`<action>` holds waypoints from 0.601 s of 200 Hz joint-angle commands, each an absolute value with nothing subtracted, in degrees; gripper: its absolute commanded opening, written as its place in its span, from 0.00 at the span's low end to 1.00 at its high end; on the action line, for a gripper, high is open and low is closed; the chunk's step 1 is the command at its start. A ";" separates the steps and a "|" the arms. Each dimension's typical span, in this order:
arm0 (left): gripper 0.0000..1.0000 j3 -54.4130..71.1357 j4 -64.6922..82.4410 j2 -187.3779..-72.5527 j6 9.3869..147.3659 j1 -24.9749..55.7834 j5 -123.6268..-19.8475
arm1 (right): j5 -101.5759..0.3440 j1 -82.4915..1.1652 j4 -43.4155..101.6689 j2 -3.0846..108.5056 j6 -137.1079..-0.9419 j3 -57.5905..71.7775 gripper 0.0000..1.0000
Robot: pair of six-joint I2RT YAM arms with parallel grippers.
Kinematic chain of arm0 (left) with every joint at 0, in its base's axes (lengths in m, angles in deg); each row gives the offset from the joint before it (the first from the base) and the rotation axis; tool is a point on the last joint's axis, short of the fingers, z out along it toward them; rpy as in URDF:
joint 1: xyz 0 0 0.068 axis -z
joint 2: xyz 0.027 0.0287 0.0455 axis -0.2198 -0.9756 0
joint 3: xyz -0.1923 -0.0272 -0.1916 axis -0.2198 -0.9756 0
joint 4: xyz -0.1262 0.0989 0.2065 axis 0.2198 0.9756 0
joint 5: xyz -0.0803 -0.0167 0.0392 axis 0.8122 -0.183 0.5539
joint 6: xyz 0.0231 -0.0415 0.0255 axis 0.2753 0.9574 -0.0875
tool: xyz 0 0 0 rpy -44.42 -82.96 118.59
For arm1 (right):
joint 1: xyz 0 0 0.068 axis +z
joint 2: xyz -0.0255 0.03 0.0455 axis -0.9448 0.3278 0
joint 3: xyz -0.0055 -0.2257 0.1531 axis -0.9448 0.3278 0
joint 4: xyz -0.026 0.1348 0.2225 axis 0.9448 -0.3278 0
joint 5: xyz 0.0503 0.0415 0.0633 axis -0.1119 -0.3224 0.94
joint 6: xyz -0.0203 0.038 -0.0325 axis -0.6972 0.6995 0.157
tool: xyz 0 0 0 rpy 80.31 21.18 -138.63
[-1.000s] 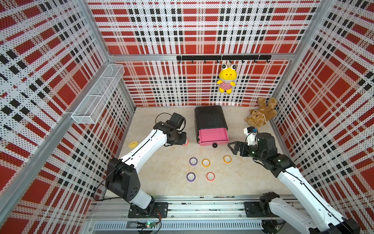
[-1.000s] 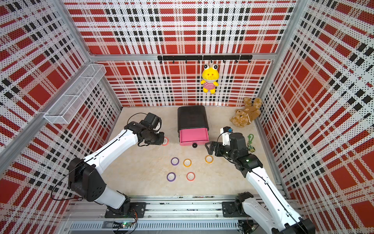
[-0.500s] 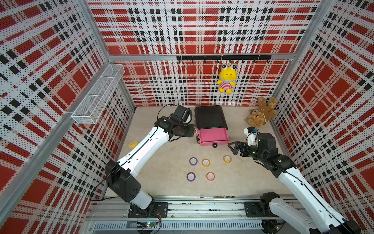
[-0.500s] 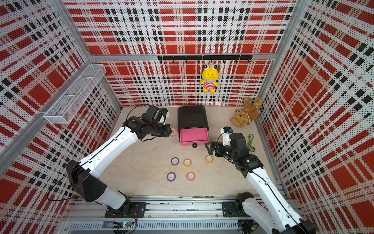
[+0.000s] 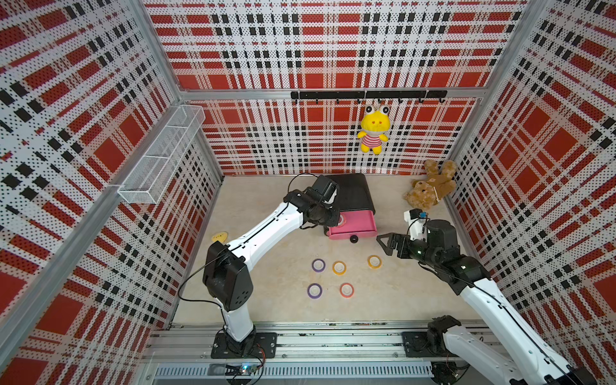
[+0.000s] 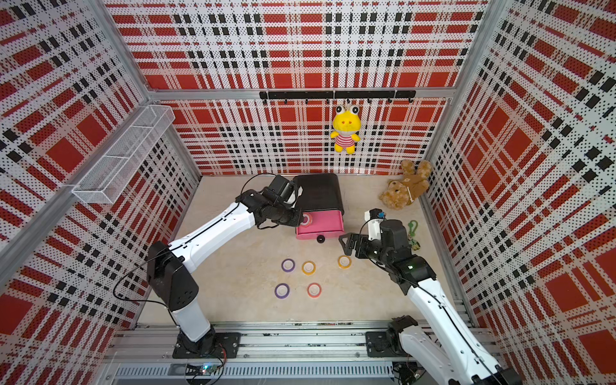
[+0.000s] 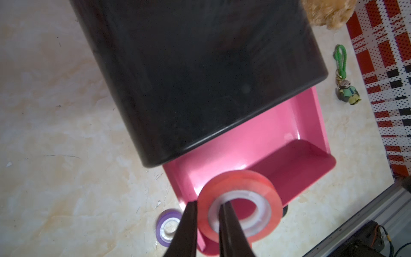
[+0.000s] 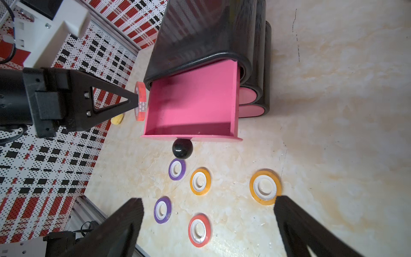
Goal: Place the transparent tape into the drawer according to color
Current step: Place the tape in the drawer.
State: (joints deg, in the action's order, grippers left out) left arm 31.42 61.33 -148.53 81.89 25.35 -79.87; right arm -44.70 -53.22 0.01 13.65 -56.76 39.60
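Bright, even light; soft shadows on the worktop (image 5: 383, 300); glare inside the pink drawer (image 7: 255, 144); left wrist view slightly blurred.

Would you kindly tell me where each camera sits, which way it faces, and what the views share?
Both top views: high above the rail, looking down on the pink drawer and loose rolls; both arms show.
Left wrist: behind the left hand, looking past its gripped red roll into the drawer; only its fingers show.
Right wrist: behind the open right hand, facing the drawer front and loose rolls; its fingers and the left hand show.
Shared: drawer and red roll appear in every view.
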 commanded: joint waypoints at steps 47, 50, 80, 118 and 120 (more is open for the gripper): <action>0.47 34.55 59.99 -150.50 81.46 26.07 -79.33 | -45.26 -53.81 -1.27 12.49 -56.94 38.58 1.00; 0.51 34.64 59.99 -150.50 81.46 26.07 -79.31 | -45.17 -53.81 -1.19 12.59 -57.01 38.60 1.00; 0.66 35.58 60.02 -150.41 81.23 26.15 -79.04 | -43.09 -53.77 -1.27 13.62 -58.11 38.63 1.00; 0.75 35.50 58.68 -147.79 80.21 25.90 -80.41 | -42.05 -51.58 -1.68 14.61 -59.07 38.50 1.00; 0.76 35.29 58.39 -147.57 80.11 25.89 -80.55 | -42.22 -51.41 -1.63 14.70 -59.12 38.50 1.00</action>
State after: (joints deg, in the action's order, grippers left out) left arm 34.26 60.45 -150.04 81.38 25.65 -79.72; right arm -42.85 -52.95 -1.15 14.28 -57.61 39.60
